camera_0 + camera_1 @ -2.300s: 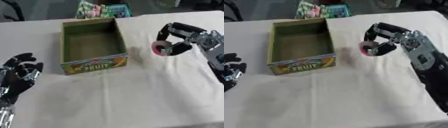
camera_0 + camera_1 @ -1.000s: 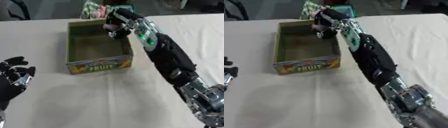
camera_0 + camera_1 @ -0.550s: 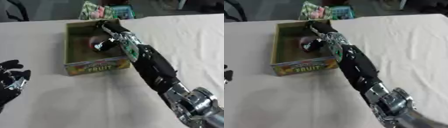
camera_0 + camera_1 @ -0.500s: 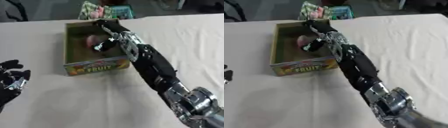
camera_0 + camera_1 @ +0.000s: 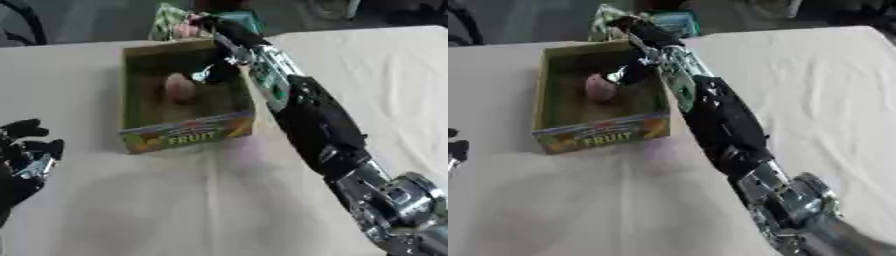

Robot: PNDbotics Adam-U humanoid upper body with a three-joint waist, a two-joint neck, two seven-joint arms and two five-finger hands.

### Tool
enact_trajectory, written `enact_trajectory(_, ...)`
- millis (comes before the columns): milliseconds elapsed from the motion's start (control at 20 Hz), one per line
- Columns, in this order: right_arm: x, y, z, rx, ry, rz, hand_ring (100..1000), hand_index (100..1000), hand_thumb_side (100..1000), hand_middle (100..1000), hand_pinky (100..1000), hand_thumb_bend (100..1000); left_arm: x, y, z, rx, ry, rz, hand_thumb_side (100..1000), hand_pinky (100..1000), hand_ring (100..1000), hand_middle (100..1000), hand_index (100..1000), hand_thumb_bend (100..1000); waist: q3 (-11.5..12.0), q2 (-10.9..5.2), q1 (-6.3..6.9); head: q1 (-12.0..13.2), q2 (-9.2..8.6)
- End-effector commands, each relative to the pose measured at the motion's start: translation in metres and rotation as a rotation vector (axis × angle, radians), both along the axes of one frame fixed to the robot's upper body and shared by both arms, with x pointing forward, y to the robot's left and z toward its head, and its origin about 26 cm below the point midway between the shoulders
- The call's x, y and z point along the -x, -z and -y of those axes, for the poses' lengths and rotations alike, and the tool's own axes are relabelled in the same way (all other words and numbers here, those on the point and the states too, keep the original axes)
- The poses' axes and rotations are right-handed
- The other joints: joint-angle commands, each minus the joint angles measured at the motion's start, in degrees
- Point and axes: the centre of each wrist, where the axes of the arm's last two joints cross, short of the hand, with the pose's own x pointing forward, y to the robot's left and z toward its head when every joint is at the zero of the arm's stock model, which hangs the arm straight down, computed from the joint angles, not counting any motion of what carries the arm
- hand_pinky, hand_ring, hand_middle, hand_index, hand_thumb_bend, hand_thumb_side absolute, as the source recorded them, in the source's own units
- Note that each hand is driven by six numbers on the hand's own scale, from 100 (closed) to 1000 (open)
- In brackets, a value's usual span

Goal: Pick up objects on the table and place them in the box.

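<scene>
Right hand (image 5: pixel 213 70) beside pink rounded object (image 5: pixel 179 88)

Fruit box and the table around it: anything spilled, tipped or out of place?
Nothing stands out. The fruit box stands upright on the table, a pink object lies inside it, and the right hand reaches over the box. The left hand rests idle at the lower left.

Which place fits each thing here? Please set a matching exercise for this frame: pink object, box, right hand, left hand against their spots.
Things:
1. pink object
2. box
3. right hand
4. left hand

Places:
A. over the box's far right side
B. lower left of the view, above the cloth
C. inside the box
D. on the cloth, FRUIT printed on its front

Pairs: 1-C, 2-D, 3-A, 4-B
</scene>
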Motion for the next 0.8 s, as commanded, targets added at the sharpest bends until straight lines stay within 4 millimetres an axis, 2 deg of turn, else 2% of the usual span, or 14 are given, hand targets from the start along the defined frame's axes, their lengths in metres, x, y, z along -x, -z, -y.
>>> enact_trajectory(50,0.013,-0.035,0.027,-0.076,-0.029,0.116,855,912,415,794,809,421,0.001,-0.007,-0.006,-0.006,-0.021,0.026,100,586,575,620,746,381,-0.5,-1.26,0.02,1.1,-0.07)
enact_trajectory(200,0.028,-0.041,0.056,-0.159,-0.039,0.140,842,898,406,779,792,410,0.001,-0.007,-0.009,-0.006,-0.033,0.027,100,586,575,620,745,382,-1.2,-1.27,-0.12,1.8,0.02)
enact_trajectory(400,0.053,-0.037,0.102,-0.260,-0.012,0.140,838,894,399,773,786,398,0.001,-0.007,-0.012,-0.005,-0.051,0.029,100,585,575,620,745,382,-2.0,-1.19,-0.24,3.0,-0.16)
enact_trajectory(550,0.071,-0.029,0.133,-0.310,0.030,0.130,831,894,395,768,777,371,0.002,-0.007,-0.015,-0.005,-0.069,0.031,100,585,574,619,745,384,-2.6,-1.19,-0.34,3.7,-0.08)
enact_trajectory(800,0.096,-0.010,0.170,-0.363,0.095,0.093,826,897,388,764,766,349,0.002,-0.006,-0.017,-0.004,-0.082,0.030,100,585,574,619,745,384,-3.1,-1.24,-0.29,4.4,-0.05)
